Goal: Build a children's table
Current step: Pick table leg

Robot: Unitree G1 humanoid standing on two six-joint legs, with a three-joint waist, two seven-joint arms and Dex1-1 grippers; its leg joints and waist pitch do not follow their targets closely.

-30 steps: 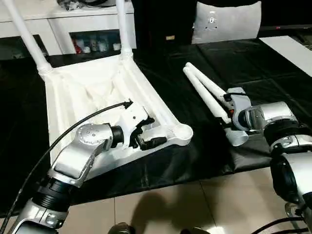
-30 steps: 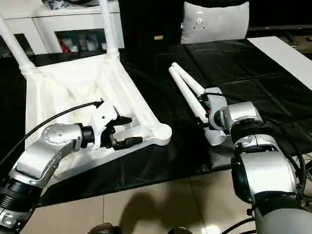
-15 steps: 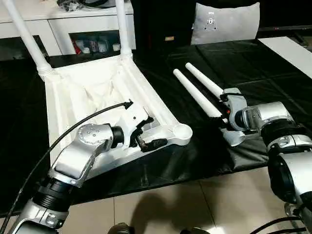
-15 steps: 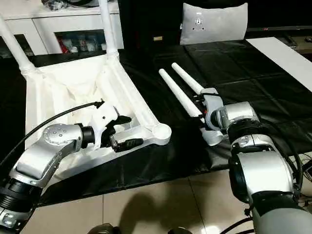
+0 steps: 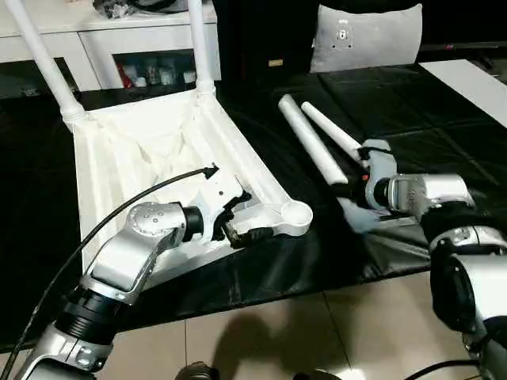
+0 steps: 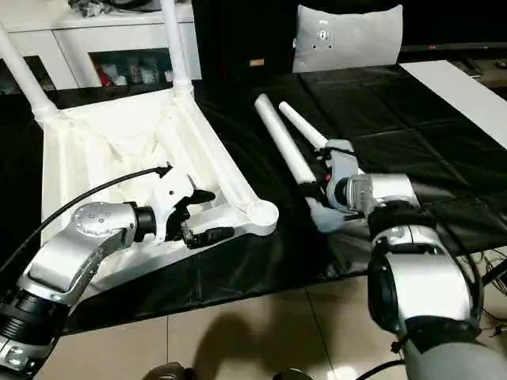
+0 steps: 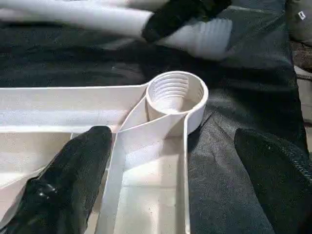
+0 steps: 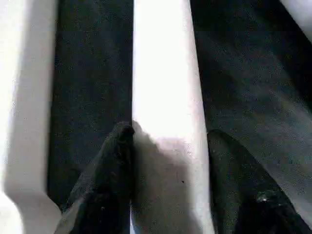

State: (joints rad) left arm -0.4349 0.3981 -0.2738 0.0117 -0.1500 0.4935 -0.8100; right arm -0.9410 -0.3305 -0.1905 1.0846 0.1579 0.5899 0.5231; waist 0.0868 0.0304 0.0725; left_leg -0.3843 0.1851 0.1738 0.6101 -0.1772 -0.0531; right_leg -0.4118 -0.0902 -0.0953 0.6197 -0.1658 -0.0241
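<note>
I see the tabletop (image 5: 150, 158) lying upside down on the black bench (image 5: 444, 119), with two legs (image 5: 202, 43) standing in its far corners. My left tool (image 7: 170, 190) is spread wide around the near corner socket (image 7: 174, 92). My right tool (image 8: 168, 170) pinches a loose leg (image 5: 310, 138); another leg (image 5: 333, 131) lies just beside it.

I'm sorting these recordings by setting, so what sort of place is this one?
Probably an indoor room used as a workspace: a work table under a black cover, a tiled floor, white shelving behind, and a grey cushion at the back.
</note>
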